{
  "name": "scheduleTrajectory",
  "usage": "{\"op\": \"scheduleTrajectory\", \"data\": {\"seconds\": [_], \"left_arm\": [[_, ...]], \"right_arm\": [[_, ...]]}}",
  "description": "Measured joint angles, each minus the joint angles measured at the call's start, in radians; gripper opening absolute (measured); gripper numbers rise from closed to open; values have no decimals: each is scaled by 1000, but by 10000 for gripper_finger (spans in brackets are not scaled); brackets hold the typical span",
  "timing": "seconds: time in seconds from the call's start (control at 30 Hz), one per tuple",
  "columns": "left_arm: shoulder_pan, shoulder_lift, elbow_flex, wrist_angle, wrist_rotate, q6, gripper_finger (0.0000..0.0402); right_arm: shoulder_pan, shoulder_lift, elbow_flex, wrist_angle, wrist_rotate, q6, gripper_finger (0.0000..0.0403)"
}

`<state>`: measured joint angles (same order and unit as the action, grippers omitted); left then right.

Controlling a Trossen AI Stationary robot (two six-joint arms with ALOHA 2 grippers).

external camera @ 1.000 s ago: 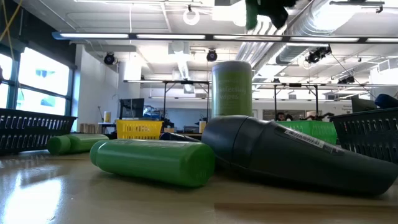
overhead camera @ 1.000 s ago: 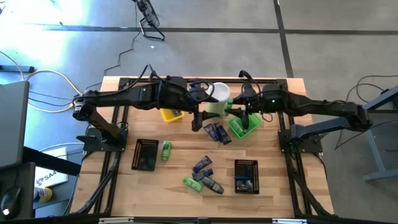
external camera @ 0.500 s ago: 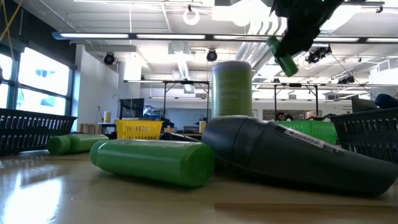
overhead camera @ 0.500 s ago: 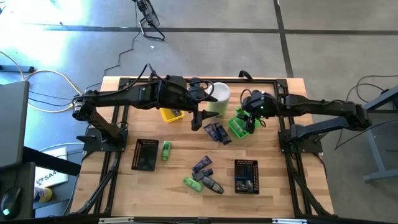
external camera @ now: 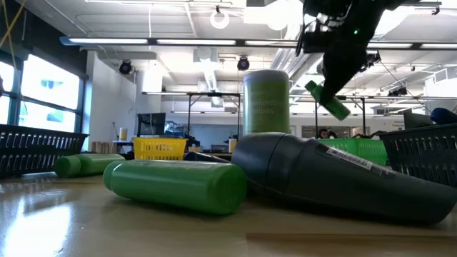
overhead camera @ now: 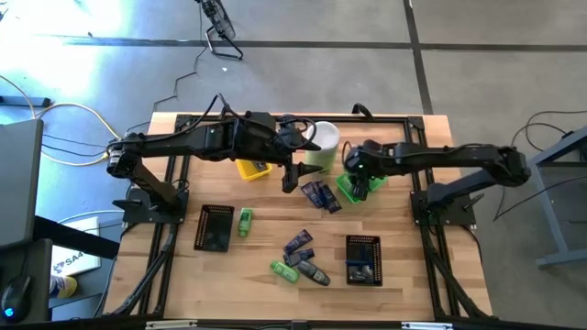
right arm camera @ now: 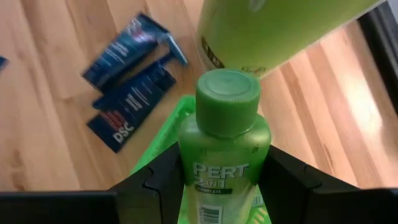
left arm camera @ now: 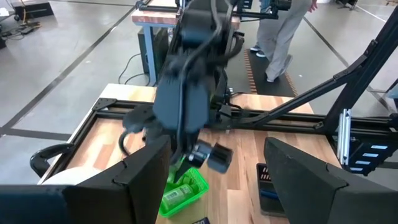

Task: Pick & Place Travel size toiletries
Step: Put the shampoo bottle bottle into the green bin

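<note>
Lowering since earlier: right pincer (right arm camera: 221,186) gripping green bottle (right arm camera: 224,146) over green tray (overhead camera: 349,190).

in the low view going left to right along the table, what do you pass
black tray → small green bottle → yellow tray → big green bottle → dark grey piece → another black tray

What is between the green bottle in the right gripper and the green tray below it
Nothing visible. The right gripper holds the green bottle over the green tray; the tall canister stands beside the tray, not across the path.
</note>
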<state>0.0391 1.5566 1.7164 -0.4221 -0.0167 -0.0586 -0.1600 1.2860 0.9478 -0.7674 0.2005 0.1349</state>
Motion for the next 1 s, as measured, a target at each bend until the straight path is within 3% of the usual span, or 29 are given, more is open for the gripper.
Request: {"op": "scheduleTrajectory", "data": {"seconds": [0.47,0.63,0.83,1.0], "left_arm": [[0,0,-1,0,0,-3,255],[0,0,-1,0,-1,-3,255],[0,0,-1,0,-1,-3,255],[0,1,-1,0,-1,-3,255]], "right_arm": [[0,141,0,-47,17,0,169],[0,141,0,-48,66,17,199],[1,110,0,-52,53,-6,241],[1,57,0,-53,-13,-8,241]]}}
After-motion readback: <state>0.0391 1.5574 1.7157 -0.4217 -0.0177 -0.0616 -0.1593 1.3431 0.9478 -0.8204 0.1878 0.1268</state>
